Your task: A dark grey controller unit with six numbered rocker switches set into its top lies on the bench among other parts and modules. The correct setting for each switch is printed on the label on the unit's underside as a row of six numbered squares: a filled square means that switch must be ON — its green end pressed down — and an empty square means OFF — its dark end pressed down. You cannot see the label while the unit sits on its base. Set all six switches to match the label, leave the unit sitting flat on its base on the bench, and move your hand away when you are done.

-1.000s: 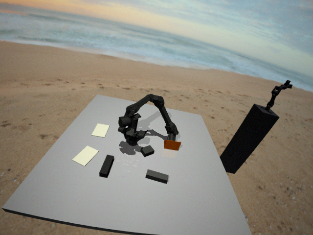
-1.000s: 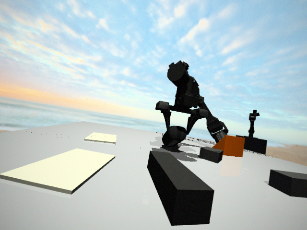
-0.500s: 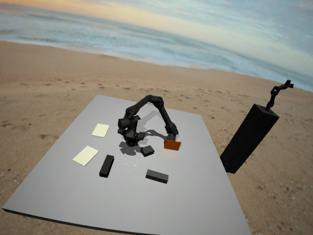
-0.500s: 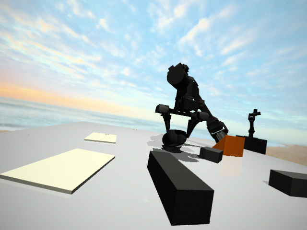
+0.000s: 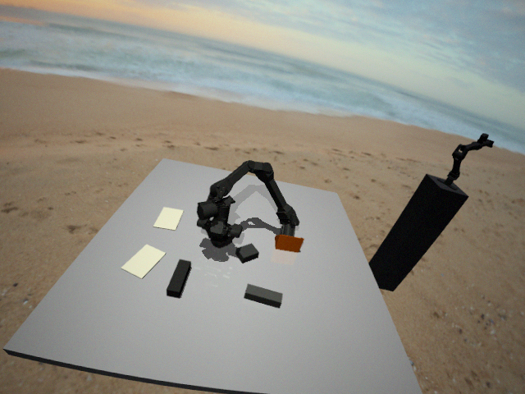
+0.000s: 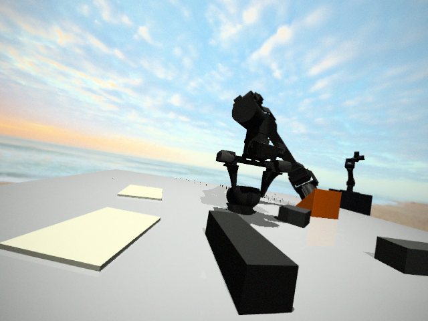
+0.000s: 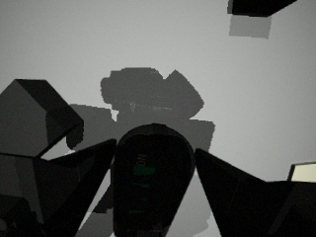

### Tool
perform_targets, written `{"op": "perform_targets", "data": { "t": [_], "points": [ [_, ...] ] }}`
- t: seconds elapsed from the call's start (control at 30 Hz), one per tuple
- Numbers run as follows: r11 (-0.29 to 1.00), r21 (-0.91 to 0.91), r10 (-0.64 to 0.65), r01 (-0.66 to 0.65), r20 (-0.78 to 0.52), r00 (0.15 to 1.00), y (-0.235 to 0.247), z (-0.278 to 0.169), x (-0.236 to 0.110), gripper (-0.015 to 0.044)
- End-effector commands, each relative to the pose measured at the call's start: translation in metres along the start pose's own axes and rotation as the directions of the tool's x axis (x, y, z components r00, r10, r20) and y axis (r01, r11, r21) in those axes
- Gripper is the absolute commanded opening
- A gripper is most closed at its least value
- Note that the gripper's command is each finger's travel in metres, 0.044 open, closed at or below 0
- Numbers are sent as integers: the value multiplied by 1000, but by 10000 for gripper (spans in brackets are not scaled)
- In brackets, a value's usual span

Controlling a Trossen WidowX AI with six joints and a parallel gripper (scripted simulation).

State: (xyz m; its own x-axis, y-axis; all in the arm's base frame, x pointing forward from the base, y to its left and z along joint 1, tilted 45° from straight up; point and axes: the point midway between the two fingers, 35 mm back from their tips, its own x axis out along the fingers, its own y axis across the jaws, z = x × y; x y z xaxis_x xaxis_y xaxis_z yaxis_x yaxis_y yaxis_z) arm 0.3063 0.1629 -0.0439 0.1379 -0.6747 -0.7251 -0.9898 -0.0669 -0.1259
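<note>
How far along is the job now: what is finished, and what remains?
Done: the gripper has the controller unit between its fingers, down at the bench. In hand: the unit faces the wrist camera with green marks, too dim to read. Left, as far as can be seen: matching six switches to the label, leaving the unit flat, and withdrawing.

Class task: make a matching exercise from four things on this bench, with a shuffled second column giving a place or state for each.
1 controller unit
2 orange block
3 long black block
4 larger cream sheet

A flat and pale
B between the fingers of the gripper
C at the arm's foot
D nearest the exterior camera

Pairs: 1-B, 2-C, 3-D, 4-A
</note>
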Motion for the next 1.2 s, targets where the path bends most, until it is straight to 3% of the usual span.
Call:
{"op": "perform_targets", "data": {
  "t": [0.0,1.13,1.17],
  "points": [
    [1000,-9,2,-2,-14,1000,1,-1,6,338],
    [1000,-1,2,-2,-5,1000,0,5,21,338],
    [1000,-1,3,-3,-5,1000,0,5,22,364]
  ]
}}
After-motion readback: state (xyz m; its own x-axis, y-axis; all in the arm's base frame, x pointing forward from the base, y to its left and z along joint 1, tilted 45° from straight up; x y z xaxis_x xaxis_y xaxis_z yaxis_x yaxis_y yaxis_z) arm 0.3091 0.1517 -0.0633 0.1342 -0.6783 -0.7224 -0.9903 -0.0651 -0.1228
